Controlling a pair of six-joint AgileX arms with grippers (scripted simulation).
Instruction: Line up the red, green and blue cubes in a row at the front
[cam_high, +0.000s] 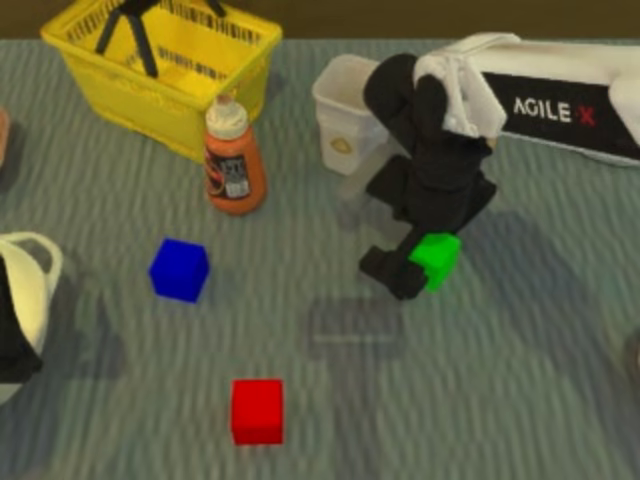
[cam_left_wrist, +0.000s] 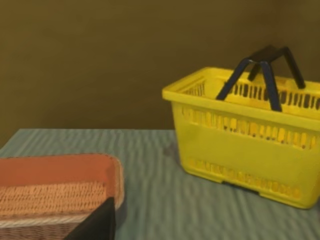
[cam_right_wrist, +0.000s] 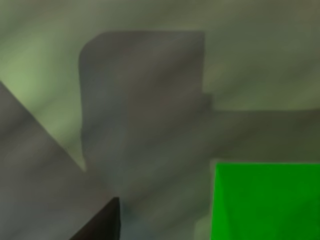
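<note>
Green cube (cam_high: 437, 257) is sitting right of center in the top view, at the open fingers of the right gripper (cam_high: 418, 262), w/ a shadow showing on the table (cam_high: 520, 380) below and left of it, but it is still resting on the surface. Right arm (cam_high: 560, 95) is reaching in from the upper right of the frame, white casing w/ black wrist bending down over the cube. In the right wrist view the same cube (cam_right_wrist: 265, 200) is filling the lower right corner, w/ a grey shadow spreading across the tabletop behind it. Blue cube (cam_high: 179, 269) is resting left of center, apart from the others; red cube (cam_high: 257, 410) is lying low in the frame, near bottom center. Orange bottle (cam_high: 234, 158) is standing upright in the upper left-center, just beside the yellow basket (cam_high: 100, 70) in the upper left corner. White bin (cam_high: 345, 115) is sitting at upper center, partly behind the arm. Left arm (cam_high: 15, 320) is parked at the left edge; cannot tell its finger state. Left wrist view is showing the yellow basket (cam_left_wrist: 240, 150) and a woven tray (cam_left_wrist: 55, 192).
</note>
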